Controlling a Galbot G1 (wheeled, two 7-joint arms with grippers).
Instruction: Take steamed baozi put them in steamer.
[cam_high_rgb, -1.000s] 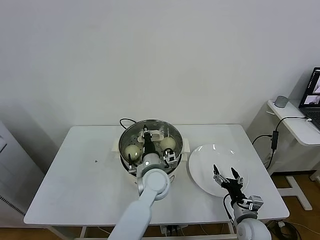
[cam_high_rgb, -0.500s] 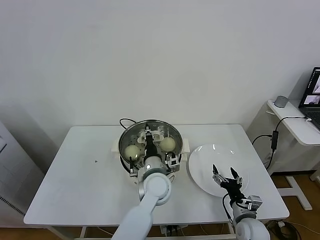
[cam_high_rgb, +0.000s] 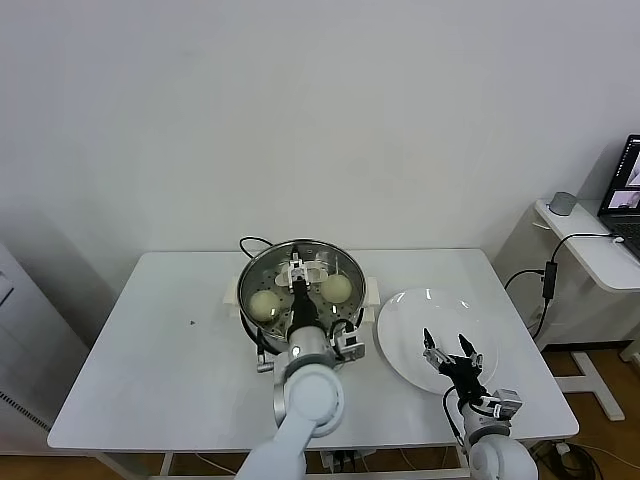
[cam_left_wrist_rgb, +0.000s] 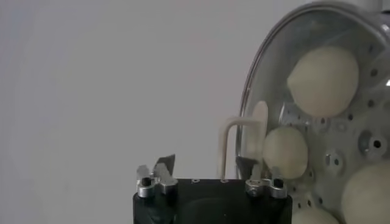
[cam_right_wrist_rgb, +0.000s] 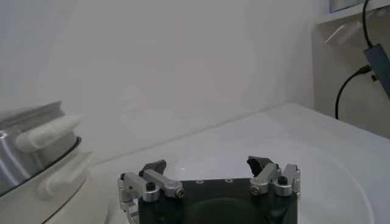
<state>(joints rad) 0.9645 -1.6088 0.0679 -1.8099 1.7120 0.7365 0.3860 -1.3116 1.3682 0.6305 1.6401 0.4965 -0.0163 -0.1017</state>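
Two tools are in sight, and both stand with their fingers spread and nothing between them. The left tool (cam_high_rgb: 300, 272) hangs over the middle of the steamer (cam_high_rgb: 345, 268), its fingers apart above the perforated tray; in the left wrist view the left tool (cam_left_wrist_rgb: 207, 173) has its fingertips bare, with a cream handle loop of the steamer (cam_left_wrist_rgb: 259, 79) just past one of them. Four steamed baozi (cam_left_wrist_rgb: 323, 81) show in that view, all lying on the shiny tray inside the rim: one large and whole near the far wall, one smaller close to the handle side, and two more cut off by the picture's edge. None of them touches the left tool. From the head view only two of the steamed baozi (cam_high_rgb: 264, 303) can be seen, one on each side of the arm, since the arm hides the middle of the pot. The steamer sits toward the back of the white tabletop (cam_high_rgb: 150, 380), a black cord (cam_high_rgb: 250, 241) curling out behind it. The right tool (cam_high_rgb: 452, 352) hovers low over the near edge of a round white plate (cam_high_rgb: 410, 312) that lies just right of the steamer; it is well apart from the buns. In the right wrist view the right tool (cam_right_wrist_rgb: 210, 171) is wide open above the plate (cam_right_wrist_rgb: 329, 176).
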